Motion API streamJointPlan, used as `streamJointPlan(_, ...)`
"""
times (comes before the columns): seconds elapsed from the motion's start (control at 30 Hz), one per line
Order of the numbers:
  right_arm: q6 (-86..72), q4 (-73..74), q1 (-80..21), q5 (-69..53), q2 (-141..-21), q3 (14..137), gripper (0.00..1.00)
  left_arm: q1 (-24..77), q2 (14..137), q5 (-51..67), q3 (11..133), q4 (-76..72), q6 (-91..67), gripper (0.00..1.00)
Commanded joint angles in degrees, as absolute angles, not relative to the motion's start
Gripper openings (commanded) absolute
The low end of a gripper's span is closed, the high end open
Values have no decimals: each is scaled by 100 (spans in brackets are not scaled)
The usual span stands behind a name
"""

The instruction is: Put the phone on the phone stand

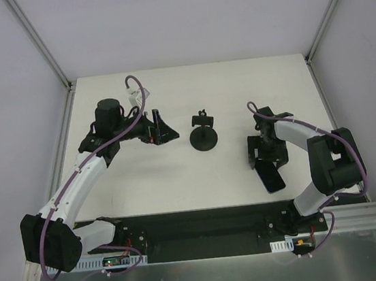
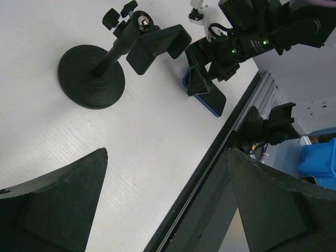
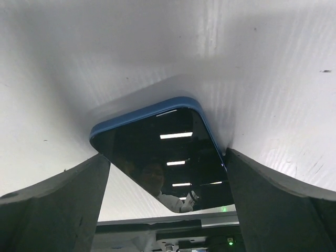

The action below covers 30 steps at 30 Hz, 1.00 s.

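The phone (image 1: 272,177) lies flat on the white table at the right, a dark glossy slab with a blue edge. My right gripper (image 1: 266,157) is open over its far end, one finger on each side. In the right wrist view the phone (image 3: 173,152) sits skewed between the spread fingers of the right gripper (image 3: 167,155). The phone stand (image 1: 203,137) stands upright mid-table, with a round base, a post and an empty cradle. My left gripper (image 1: 161,131) is open and empty, left of the stand. In the left wrist view the stand (image 2: 92,76), phone (image 2: 210,103) and right gripper (image 2: 202,86) lie beyond the left gripper (image 2: 167,151).
A black rail (image 1: 198,225) runs along the table's near edge, close to the phone. White walls with metal corner posts (image 1: 42,45) enclose the table. A blue box (image 2: 320,157) sits off the table beyond the rail.
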<state>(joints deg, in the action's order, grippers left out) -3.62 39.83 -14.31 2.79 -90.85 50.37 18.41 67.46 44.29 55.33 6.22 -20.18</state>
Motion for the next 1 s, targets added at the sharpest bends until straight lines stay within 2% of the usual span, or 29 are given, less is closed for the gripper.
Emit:
streamJointPlan(0.0,-869,3912,-1678,272,-9264,5018,90,1960,6846,4254,5791,439,-2528,91)
streamJointPlan(0.1,-1482,3562,-1915,185,-9071,5010,86,1978,6960,4008,6133,501,-3257,88)
streamJointPlan(0.27,-2197,2734,-2144,-492,-8938,4913,91,1986,7365,3991,6539,510,-3358,84)
streamJointPlan(0.37,-1961,2715,-2267,-467,-9009,5010,96,1986,7436,3911,6469,501,-3095,84)
streamJointPlan(0.53,-1293,3365,-2821,525,-8728,4852,96,1960,7199,3910,6205,536,-2637,84)
streamJointPlan(0.8,-1081,3569,-2856,167,-8657,4403,99,1969,6750,3876,6056,527,-2338,86)
streamJointPlan(0.93,-1186,3419,-2839,246,-8885,4658,93,1969,6811,3946,6047,527,-2364,86)
streamJointPlan(0.97,-1256,3228,-2839,150,-8947,4719,88,1969,6838,3990,6038,527,-2399,86)
